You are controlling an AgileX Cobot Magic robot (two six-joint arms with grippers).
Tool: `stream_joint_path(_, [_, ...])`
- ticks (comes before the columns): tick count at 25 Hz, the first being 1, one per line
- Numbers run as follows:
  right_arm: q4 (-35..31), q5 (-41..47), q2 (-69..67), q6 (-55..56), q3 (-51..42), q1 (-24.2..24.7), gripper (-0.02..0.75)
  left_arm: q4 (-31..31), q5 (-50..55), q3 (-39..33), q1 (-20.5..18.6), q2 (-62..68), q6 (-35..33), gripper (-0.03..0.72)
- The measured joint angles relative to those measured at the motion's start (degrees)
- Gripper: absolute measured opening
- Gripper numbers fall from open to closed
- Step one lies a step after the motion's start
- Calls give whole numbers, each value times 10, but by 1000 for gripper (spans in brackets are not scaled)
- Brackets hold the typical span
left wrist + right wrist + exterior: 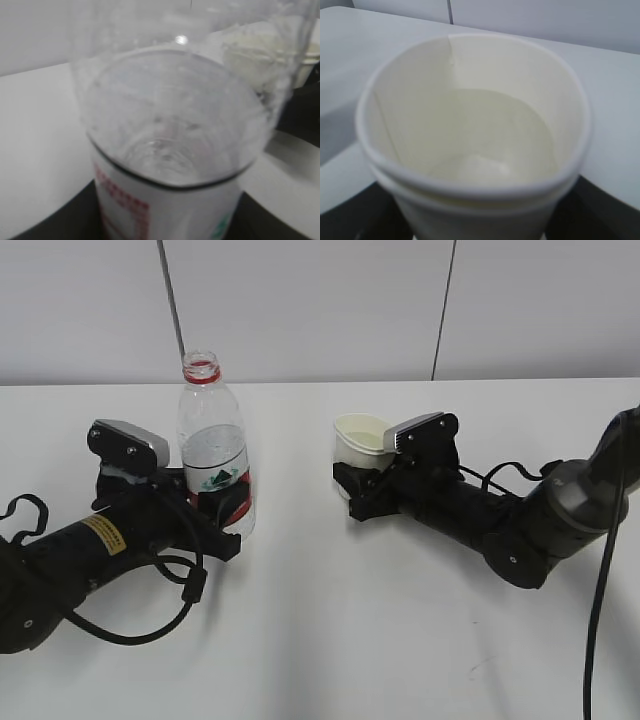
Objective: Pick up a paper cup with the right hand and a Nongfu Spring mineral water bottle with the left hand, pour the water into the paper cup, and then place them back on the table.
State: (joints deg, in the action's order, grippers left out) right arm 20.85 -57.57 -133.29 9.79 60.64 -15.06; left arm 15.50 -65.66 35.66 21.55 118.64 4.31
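Note:
The Nongfu Spring mineral water bottle (pixel 212 440) stands upright on the table (pixel 330 630) without a cap, with water up to about the top of its label. My left gripper (pixel 225 512) is shut on its label band. In the left wrist view the bottle (pixel 170 150) fills the frame, with dark fingers (pixel 50 222) on both sides. The paper cup (pixel 360 438) sits in my right gripper (pixel 350 485), which is shut on it and presses the rim oval. In the right wrist view the cup (pixel 470 125) holds clear water. I cannot tell whether its base touches the table.
The cup also shows blurred through the bottle in the left wrist view (pixel 265 50). A gap of bare white table lies between bottle and cup. A white panelled wall (pixel 320 300) stands behind the table. Black cables (pixel 150 625) trail from both arms.

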Motion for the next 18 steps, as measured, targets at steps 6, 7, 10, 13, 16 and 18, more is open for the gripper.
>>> stream_joint_path(6, [30,0,0,0,0,0,537,0,0,0,0,0,-5,372])
stream_joint_path(7, [35,-1,0,0,0,0,559,0,0,0,0,0,-6,386])
stream_joint_path(10, [42,-2,0,0,0,0,622,-1,0,1,0,0,-14,432])
stream_joint_path(13, [43,3,0,0,1,0,640,-3,1,1,0,0,-23,477])
stream_joint_path(16, [40,18,1,0,-7,0,643,-17,1,-1,0,0,-38,521])
stream_joint_path(18, [30,19,10,0,-27,0,643,-22,1,-7,0,0,-43,543])
